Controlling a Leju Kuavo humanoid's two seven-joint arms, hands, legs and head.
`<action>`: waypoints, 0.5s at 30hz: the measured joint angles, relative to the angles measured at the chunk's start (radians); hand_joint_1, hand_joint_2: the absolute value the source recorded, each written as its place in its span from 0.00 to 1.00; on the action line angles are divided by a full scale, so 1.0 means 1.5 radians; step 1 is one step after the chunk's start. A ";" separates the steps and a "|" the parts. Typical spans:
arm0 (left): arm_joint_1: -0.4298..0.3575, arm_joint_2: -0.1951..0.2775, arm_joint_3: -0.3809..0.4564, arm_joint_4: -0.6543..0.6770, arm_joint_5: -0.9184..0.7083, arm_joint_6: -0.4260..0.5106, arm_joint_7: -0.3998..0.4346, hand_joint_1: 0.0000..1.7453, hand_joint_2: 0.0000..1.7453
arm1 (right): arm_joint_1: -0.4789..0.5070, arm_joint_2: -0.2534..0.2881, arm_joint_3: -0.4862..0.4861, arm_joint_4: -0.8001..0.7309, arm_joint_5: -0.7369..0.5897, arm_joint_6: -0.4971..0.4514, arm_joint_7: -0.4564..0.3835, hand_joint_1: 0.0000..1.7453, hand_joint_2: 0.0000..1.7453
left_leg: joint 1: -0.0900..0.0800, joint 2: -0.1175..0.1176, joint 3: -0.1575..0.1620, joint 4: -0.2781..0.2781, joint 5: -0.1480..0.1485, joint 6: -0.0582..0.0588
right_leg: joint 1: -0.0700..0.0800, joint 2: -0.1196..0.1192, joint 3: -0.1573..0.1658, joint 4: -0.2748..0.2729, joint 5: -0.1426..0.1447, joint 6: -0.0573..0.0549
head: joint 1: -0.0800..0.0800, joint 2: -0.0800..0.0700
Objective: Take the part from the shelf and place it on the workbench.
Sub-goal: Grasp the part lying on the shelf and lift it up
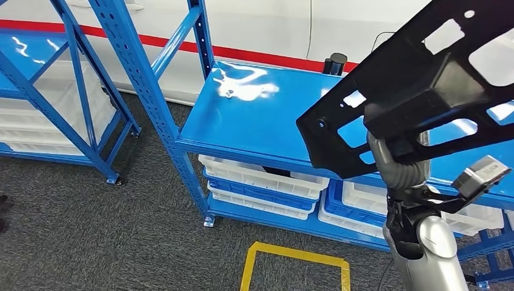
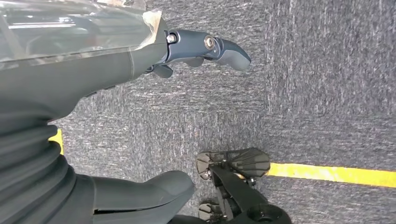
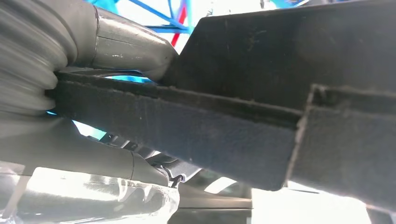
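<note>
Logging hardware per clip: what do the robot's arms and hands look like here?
The right arm is glossy silver with a grey ribbed wrist cover and black joint parts. The left hand has a grey ribbed cover, thick grey thumb, dark blue-grey fingers with a metal pivot screw.

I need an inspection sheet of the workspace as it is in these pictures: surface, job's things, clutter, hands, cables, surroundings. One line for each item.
Surface: glossy blue shelf top, with only light reflections on it.
Job's things: black perforated part, lifted above the shelf top.
Clutter: white bins on the lower shelf level; dark cylinder at the back edge.
Hands: right hand holds the part from below; left hand holds nothing, fingers apart, over the carpet.
Cables: thin dark cable on the wall.
Surroundings: grey carpet, yellow floor marking, second blue rack, white wall with red stripe.
</note>
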 joint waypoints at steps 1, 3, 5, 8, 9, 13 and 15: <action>0.000 -0.001 0.002 0.000 0.001 0.000 -0.002 0.00 1.00 | 0.001 -0.001 0.000 -0.012 0.004 0.000 -0.002 1.00 1.00 | 0.001 0.001 0.002 -0.004 0.003 0.004 | -0.001 0.000 0.000 0.002 -0.002 0.002 | 0.000 0.000; 0.000 -0.002 0.006 0.000 0.001 -0.001 -0.005 0.00 1.00 | 0.003 -0.003 0.000 -0.032 0.011 0.001 -0.003 1.00 1.00 | 0.005 0.003 0.008 -0.013 0.009 0.011 | 0.000 0.000 -0.012 0.029 -0.021 0.000 | 0.001 0.000; 0.000 -0.003 0.007 0.000 0.001 -0.001 -0.005 0.00 1.00 | 0.005 -0.005 0.000 -0.044 0.013 0.001 -0.003 1.00 1.00 | 0.007 0.004 0.010 -0.017 0.011 0.014 | 0.001 0.000 -0.047 0.108 -0.060 -0.006 | 0.002 0.000; 0.000 -0.005 0.009 0.001 0.004 -0.002 -0.005 0.00 1.00 | 0.011 -0.006 0.001 -0.050 0.015 0.002 -0.001 1.00 1.00 | 0.007 0.004 0.008 -0.016 0.012 0.012 | -0.001 0.000 -0.080 0.188 -0.083 0.000 | 0.002 0.000; 0.000 -0.006 0.009 0.001 0.006 -0.002 -0.005 0.00 1.00 | 0.012 -0.006 0.001 -0.051 0.016 0.003 0.000 1.00 1.00 | 0.009 0.004 0.007 -0.015 0.013 0.011 | -0.003 0.000 -0.067 0.166 -0.071 0.008 | 0.002 0.000; 0.000 -0.007 0.010 0.002 0.008 -0.001 -0.006 0.00 1.00 | 0.012 -0.006 0.004 -0.057 0.019 0.006 0.004 1.00 1.00 | 0.010 0.001 0.001 -0.005 0.014 -0.005 | -0.007 0.004 0.016 0.019 -0.019 0.022 | 0.003 0.000; 0.001 -0.008 0.010 0.003 0.008 -0.001 -0.006 0.00 1.00 | 0.013 -0.006 0.005 -0.059 0.020 0.009 0.005 1.00 1.00 | 0.008 -0.002 -0.004 -0.001 0.018 -0.013 | -0.005 0.008 0.013 0.018 -0.016 0.013 | 0.002 0.000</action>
